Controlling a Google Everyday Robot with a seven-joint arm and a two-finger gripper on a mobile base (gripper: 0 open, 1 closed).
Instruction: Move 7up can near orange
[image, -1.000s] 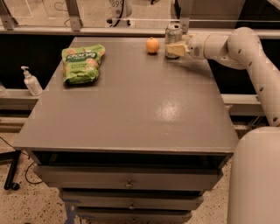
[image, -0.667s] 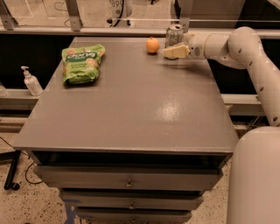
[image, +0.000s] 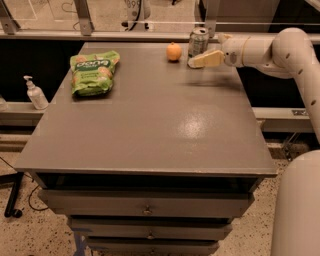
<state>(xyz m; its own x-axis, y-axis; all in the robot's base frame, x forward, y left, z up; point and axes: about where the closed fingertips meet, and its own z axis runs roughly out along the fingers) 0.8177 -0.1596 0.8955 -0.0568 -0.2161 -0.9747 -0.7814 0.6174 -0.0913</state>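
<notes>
The 7up can (image: 198, 41), silvery with green, stands upright at the far edge of the grey table (image: 150, 120). The orange (image: 173, 51) sits just left of it, a small gap apart. My gripper (image: 210, 49) reaches in from the right on the cream arm (image: 265, 50). It is open, and one cream finger (image: 205, 59) lies in front of the can, just off its right side. The other finger is mostly hidden behind the hand. The can is not held.
A green snack bag (image: 93, 71) lies at the table's far left. A soap pump bottle (image: 36, 93) stands on a ledge left of the table. A rail runs behind the far edge. Drawers sit under the table front.
The gripper, which was already open beside the can, has opened a little more. The can still stands free next to the orange, and the near finger has swung away from it.
</notes>
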